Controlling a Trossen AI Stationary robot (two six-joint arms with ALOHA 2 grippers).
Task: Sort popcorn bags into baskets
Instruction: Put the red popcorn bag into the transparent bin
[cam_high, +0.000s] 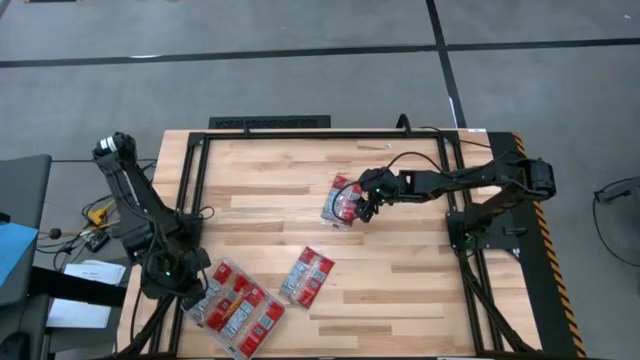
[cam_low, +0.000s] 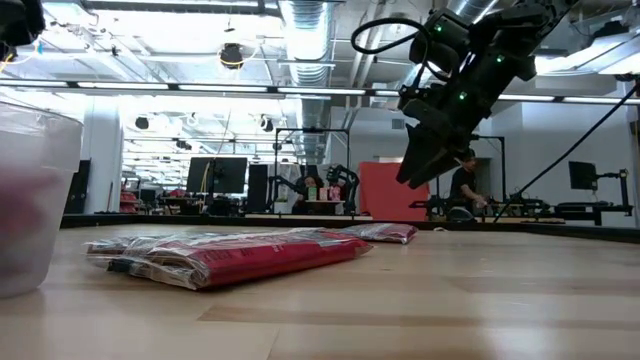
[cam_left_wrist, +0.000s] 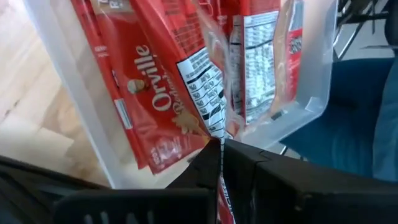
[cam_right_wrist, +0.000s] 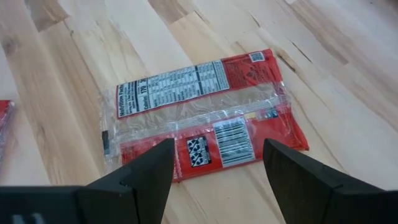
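A clear plastic tray (cam_high: 262, 341) sits near the table's near-left corner with several red popcorn packets in it (cam_left_wrist: 155, 93). My left gripper (cam_left_wrist: 221, 163) is at the tray's left end (cam_high: 193, 292), shut on one packet there. A small stack of packets (cam_high: 307, 275) lies flat on the wood right of the tray, in the foreground of the low view (cam_low: 230, 255). One more packet (cam_right_wrist: 199, 118) lies label side up at mid-table (cam_high: 340, 205). My right gripper (cam_right_wrist: 214, 168) hovers open just above it (cam_low: 418, 165), touching nothing. My left gripper pinches the edge of a packet beside its nutrition panel (cam_left_wrist: 214, 127) between its two shut fingers (cam_left_wrist: 249, 165). A thin strip of the wrapper runs back between them. The rest of the packet reaches into the tray (cam_left_wrist: 298, 106) and leans among the other packets.
Bare wood lies between the tray, the stack and the mid-table packet. A black frame (cam_high: 270, 122) borders the table's far edge and sides. Beyond the table, the room holds desks, screens and a person far off (cam_low: 465, 180).
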